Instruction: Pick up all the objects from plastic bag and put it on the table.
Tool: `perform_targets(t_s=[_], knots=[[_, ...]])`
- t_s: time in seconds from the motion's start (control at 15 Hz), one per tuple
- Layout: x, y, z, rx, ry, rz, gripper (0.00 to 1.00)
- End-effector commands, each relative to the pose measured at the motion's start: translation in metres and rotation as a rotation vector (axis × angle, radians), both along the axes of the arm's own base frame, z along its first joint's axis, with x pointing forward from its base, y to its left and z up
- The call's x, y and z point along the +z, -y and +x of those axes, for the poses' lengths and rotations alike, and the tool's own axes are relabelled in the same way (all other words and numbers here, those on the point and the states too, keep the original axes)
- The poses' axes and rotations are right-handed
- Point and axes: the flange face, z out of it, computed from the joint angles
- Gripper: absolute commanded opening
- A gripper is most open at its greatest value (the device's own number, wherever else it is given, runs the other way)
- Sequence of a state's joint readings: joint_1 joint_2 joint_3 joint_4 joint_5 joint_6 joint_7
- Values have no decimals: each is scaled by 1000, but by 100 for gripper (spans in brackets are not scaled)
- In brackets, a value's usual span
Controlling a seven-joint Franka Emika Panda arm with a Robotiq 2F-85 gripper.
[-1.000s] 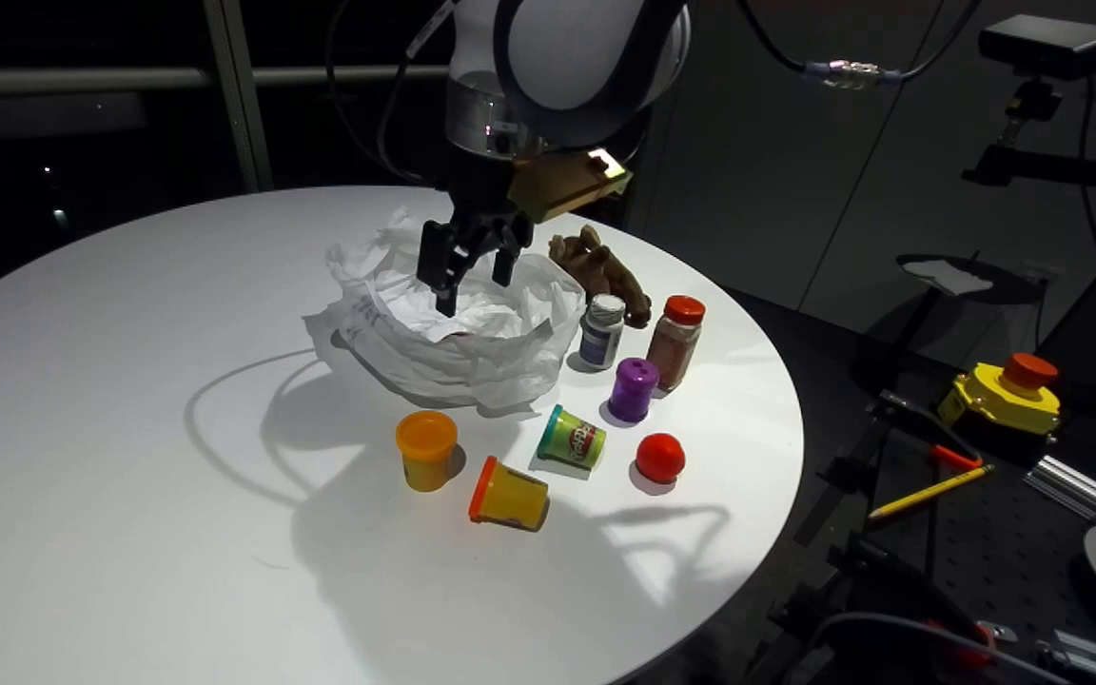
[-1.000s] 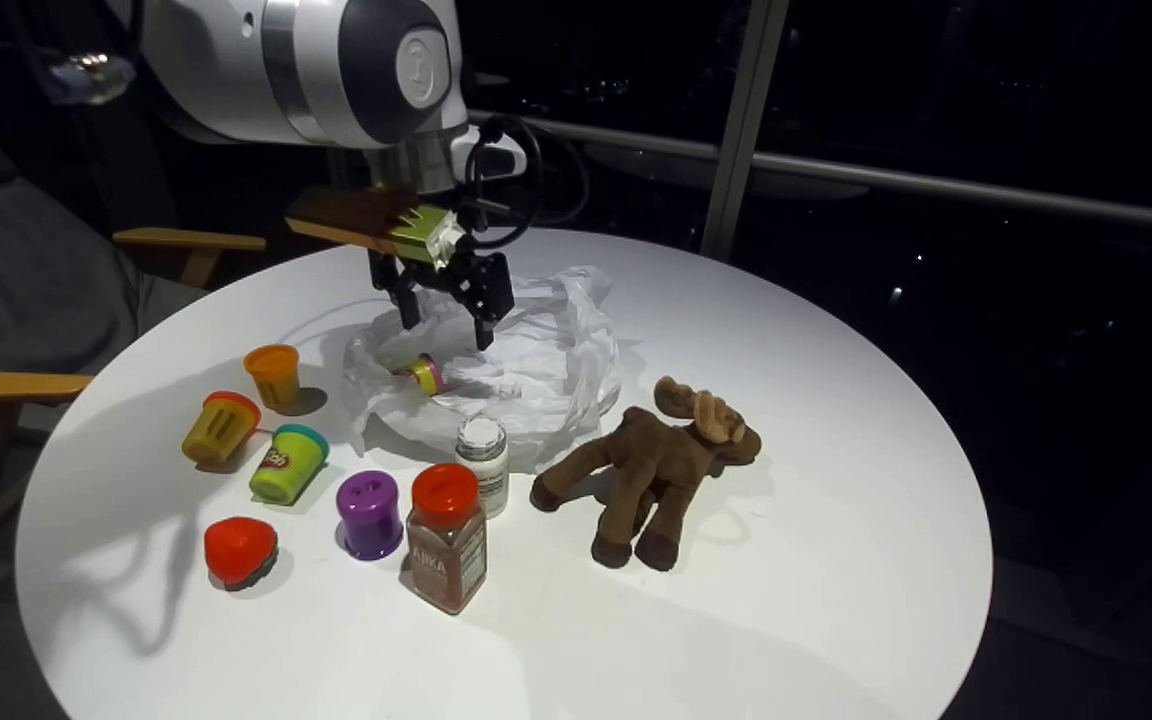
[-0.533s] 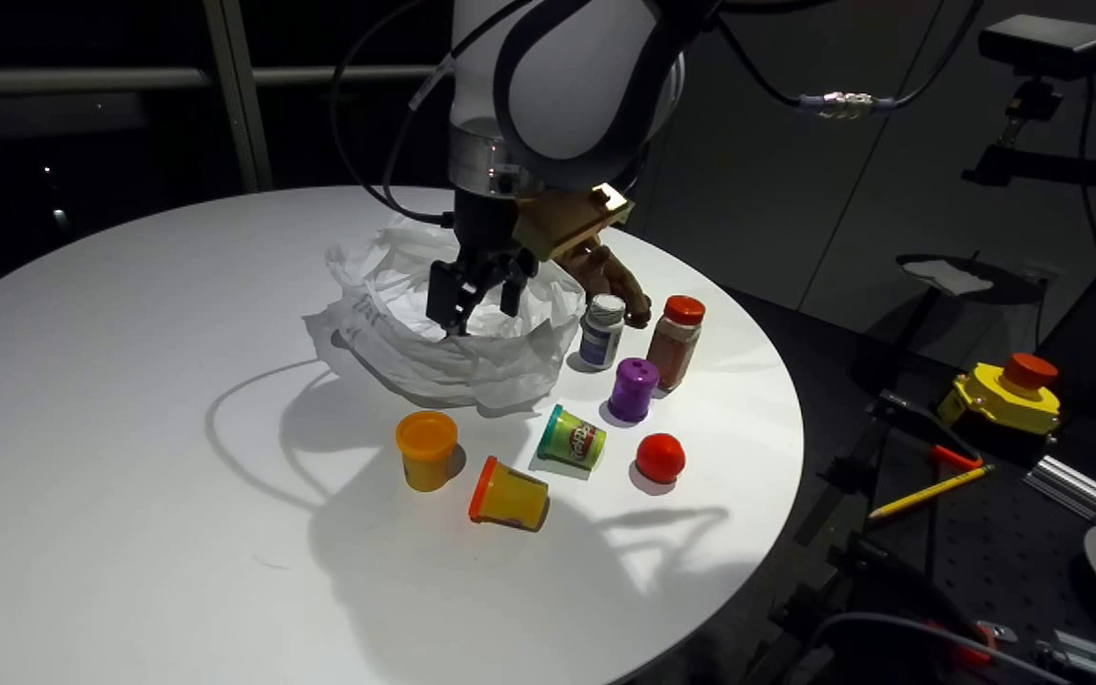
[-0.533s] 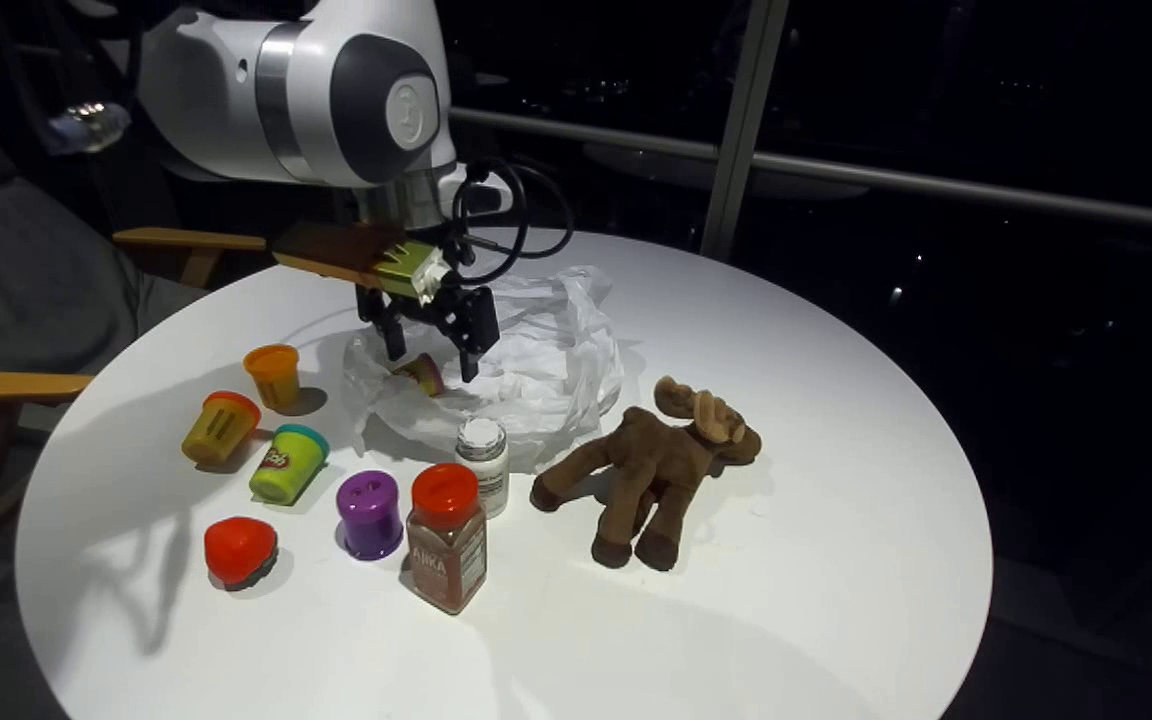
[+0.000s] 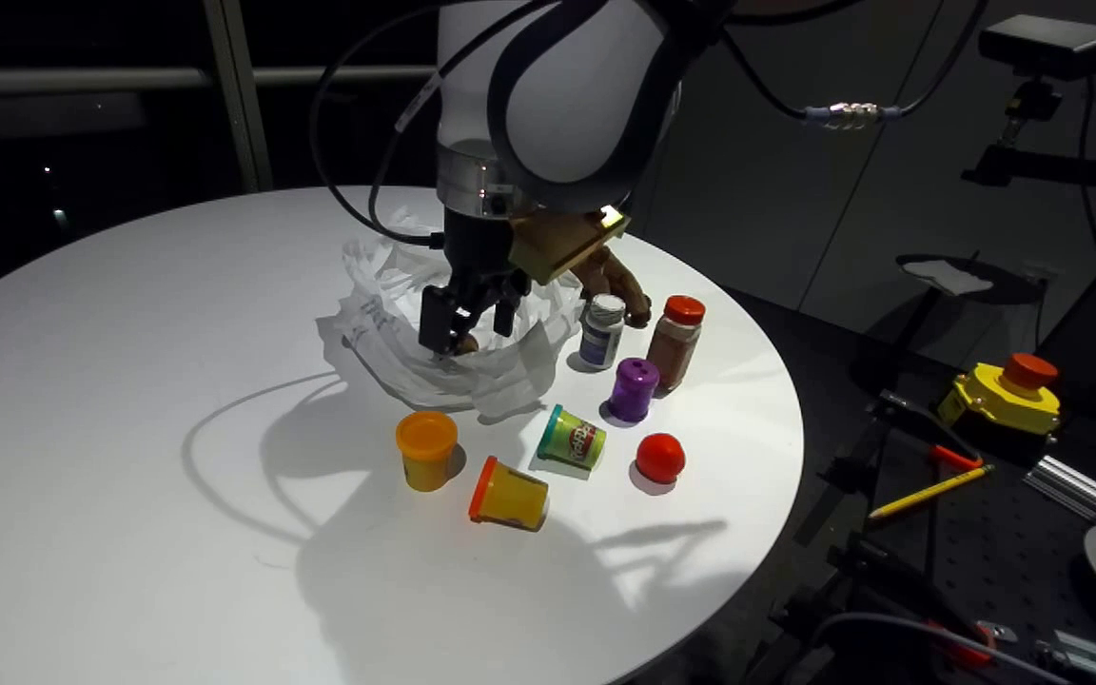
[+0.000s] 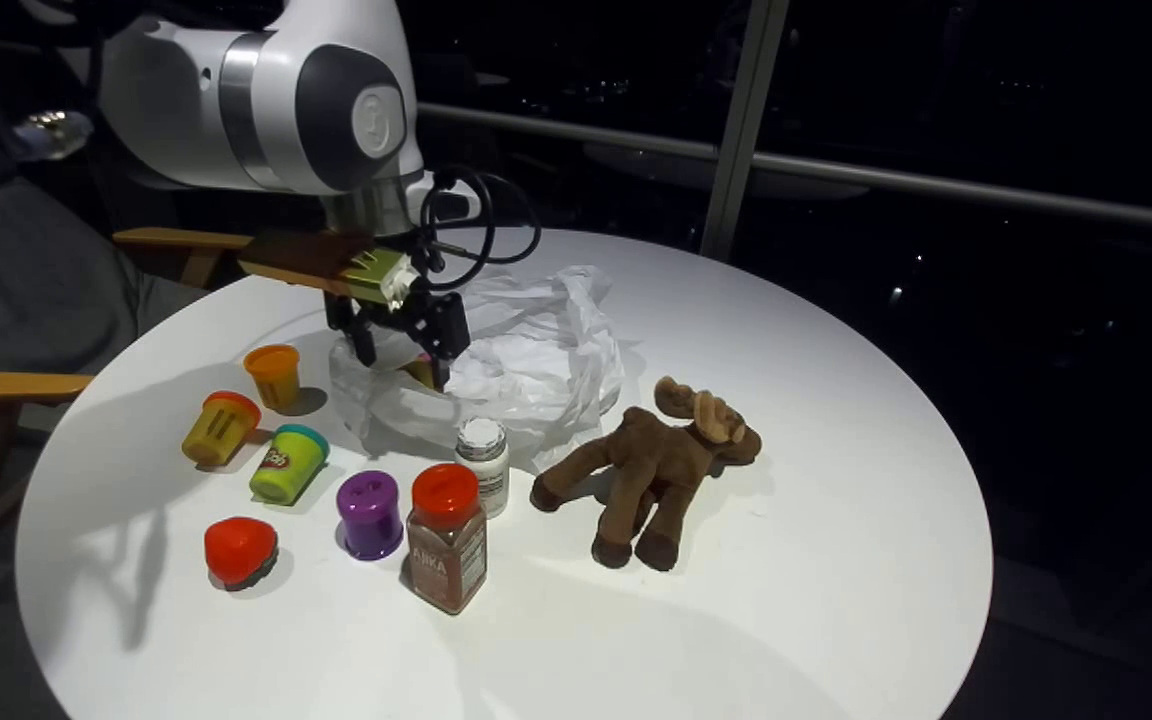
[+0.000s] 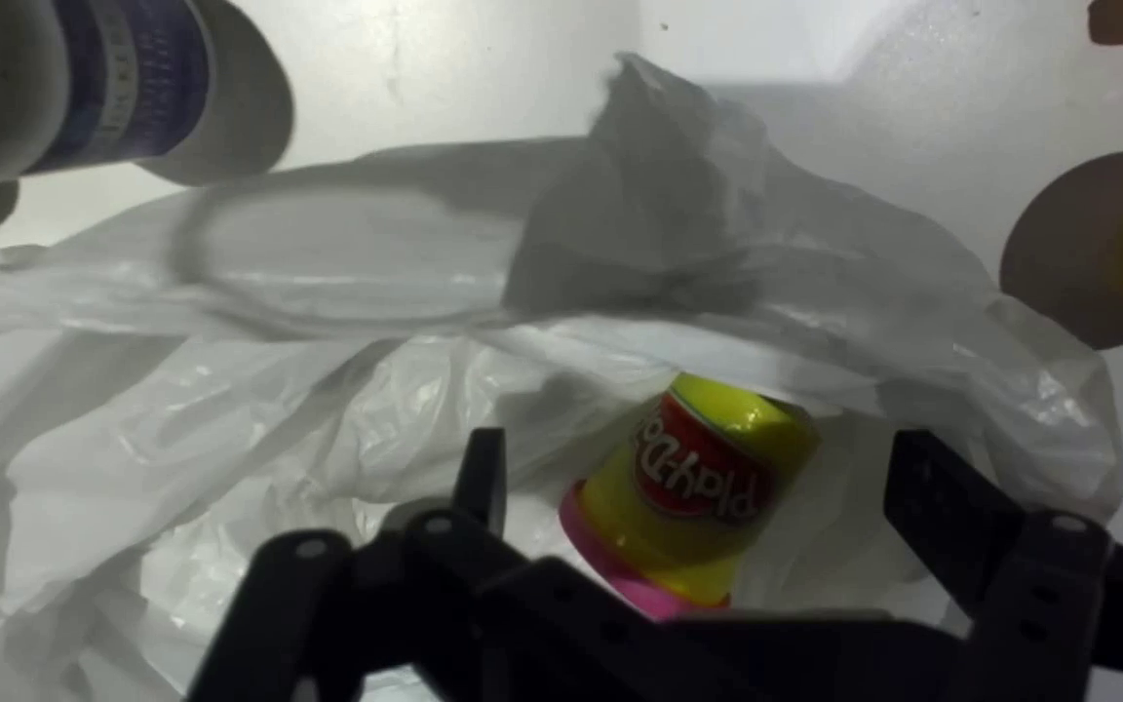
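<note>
1. The target, a small yellow plastic Play-Doh tub with a pink lid, lies on its side inside the wrinkled translucent white plastic bag, which rests on the round white counter.
2. The black two-fingered end effector holds nothing: its jaws stand wide apart, and the wrist view shows a gap on either side of the tub.
3. The tub is probably light, stiff-walled and smooth, so a firm squeeze should not hurt it.
4. Its round body may roll or slide on the slick plastic if one side is nudged first.
5. Mid-body, across the red label, looks like the best hold; a slight wrist turn would square the jaws to its slant.
6. Gripping the lid could pop it off.
7. A thin, soft fold lies right by the tub's base; pinching it would likely drag the bag.
</note>
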State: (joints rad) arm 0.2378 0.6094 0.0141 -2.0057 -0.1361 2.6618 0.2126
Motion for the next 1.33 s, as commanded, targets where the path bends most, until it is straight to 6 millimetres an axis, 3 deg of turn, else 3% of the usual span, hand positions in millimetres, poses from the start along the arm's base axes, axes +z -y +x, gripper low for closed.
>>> perform_targets(t_s=[0.0,0.4,0.67,0.73,0.87,1.27], knots=[[-4,-1,5,18,40,-32,100],[-19,-9,12,48,71,-64,100],[-17,-14,21,32,90,-55,100],[-13,-14,24,24,98,-52,75],[-9,-13,28,12,106,-52,67],[-4,4,30,-18,115,-78,18]])
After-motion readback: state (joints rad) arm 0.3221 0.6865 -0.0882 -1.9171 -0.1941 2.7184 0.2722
